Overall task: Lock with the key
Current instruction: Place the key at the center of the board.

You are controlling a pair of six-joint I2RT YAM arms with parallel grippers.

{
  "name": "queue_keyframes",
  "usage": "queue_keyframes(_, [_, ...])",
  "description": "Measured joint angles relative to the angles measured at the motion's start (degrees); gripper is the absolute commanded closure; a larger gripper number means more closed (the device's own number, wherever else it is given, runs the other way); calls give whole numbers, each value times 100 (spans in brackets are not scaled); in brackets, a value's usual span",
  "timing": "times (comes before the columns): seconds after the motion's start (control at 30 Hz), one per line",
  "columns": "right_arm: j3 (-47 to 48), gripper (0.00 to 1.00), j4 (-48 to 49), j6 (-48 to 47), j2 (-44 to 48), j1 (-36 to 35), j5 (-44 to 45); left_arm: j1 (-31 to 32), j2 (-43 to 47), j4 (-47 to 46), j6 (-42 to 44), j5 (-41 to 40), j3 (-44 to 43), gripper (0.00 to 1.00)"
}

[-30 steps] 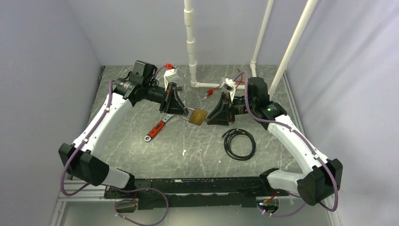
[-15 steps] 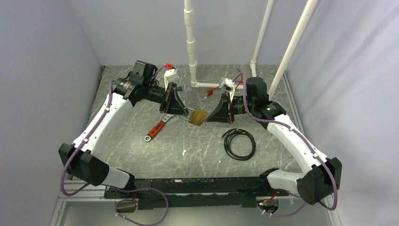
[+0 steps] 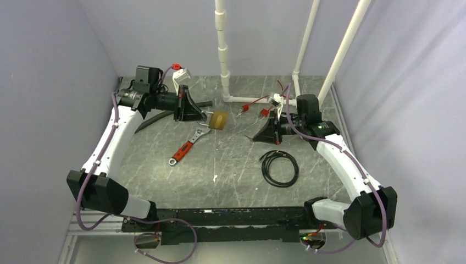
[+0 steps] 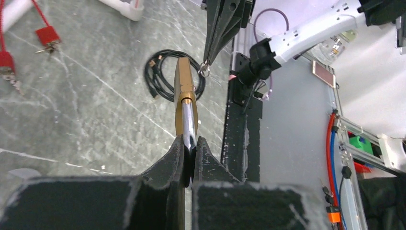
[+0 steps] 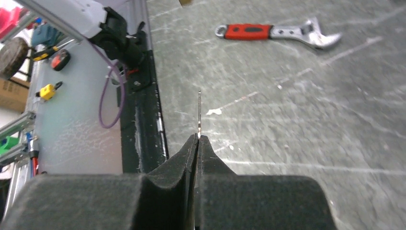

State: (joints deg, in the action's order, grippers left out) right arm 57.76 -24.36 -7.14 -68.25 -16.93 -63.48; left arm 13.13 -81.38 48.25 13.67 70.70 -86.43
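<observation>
The left hand (image 3: 204,115) has swung back toward the far left of the bench (image 3: 231,181), carrying the padlock (image 3: 220,120) away from the middle, where both arms met a second ago. It is clenched on the padlock's steel loop. In the left wrist view its fingertips (image 4: 184,146) pinch the loop, and the brass body (image 4: 184,81) stands out in front of them, clear of the bench.

Just nearer than the padlock, the red-handled wrench (image 3: 187,148) lies flat where it was.

Further right, the right hand (image 3: 256,137) has pulled back and dropped toward the bench. Its jaws were partly apart a second ago and are now pressed tight. The right wrist view shows a thin metal blade, the key (image 5: 199,112), standing edge-on out of the closed tips. So the key is out of the padlock and held by the right hand.

The padlock now sits well apart from that hand, to its left and farther back, with bare bench between them. My reading is that the turn in the lock is over and the key has been drawn out. The pictures do not show whether the loop is seated.

The black coil of cable (image 3: 279,168) lies near the right hand, on the side toward the arm bases.
</observation>
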Motion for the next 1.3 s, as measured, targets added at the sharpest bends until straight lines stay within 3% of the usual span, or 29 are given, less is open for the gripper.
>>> queue_keyframes(0.17, [-203, 100, -214, -138, 125, 186, 664, -278, 2, -313, -136, -87, 74, 100])
queue_keyframes(0.4, [-684, 100, -4, -144, 472, 181, 2653, -286, -66, -651, -483, -560, 468, 100])
queue_keyframes(0.7, [-1185, 100, 531, -664, -24, 214, 4697, -96, -302, -931, -599, -837, 474, 100])
queue_keyframes(0.93, [-1471, 100, 1134, -1019, -623, 332, 5525, 439, -514, -1134, -658, -1047, 664, 100])
queue_keyframes(1.23, [-1471, 100, 1869, -1064, -1622, 474, 6024, 662, -678, -1443, -892, -1169, 960, 100])
queue_keyframes(1.27, [-1471, 99, 1915, -1071, -1692, 490, 6057, 669, -688, -1473, -901, -1189, 973, 100])
queue_keyframes(1.3, [-1471, 91, 1958, -1075, -1757, 505, 6096, 675, -699, -1499, -905, -1198, 981, 100])
